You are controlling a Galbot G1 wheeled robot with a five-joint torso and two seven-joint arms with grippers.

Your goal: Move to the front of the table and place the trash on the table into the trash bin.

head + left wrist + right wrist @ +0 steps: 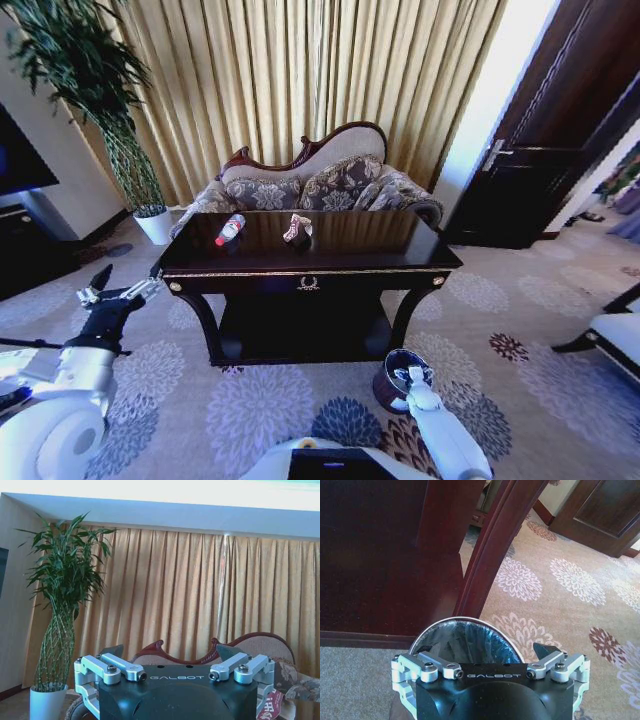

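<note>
The table (400, 262) of glossy dark wood stands in front of me. On its top lie a clear bottle with a red label (231, 229) and a crumpled pink-white wrapper (297, 229), both pieces of trash. The wrapper (272, 705) also peeks past my left gripper. The trash bin (386, 380) sits on the carpet by the table's front right leg, and its dark liner (465, 637) is visible. My right gripper (413, 377) (487, 650) hangs open just over the bin, holding nothing. My left gripper (122, 292) (169, 652) is open beside the table's front left corner.
A sofa (330, 180) stands behind the table before gold curtains. A tall plant in a white pot (152, 225) is at the back left, near a black TV stand (25, 245). A dark door (560, 150) and a chair edge (615, 335) are to the right.
</note>
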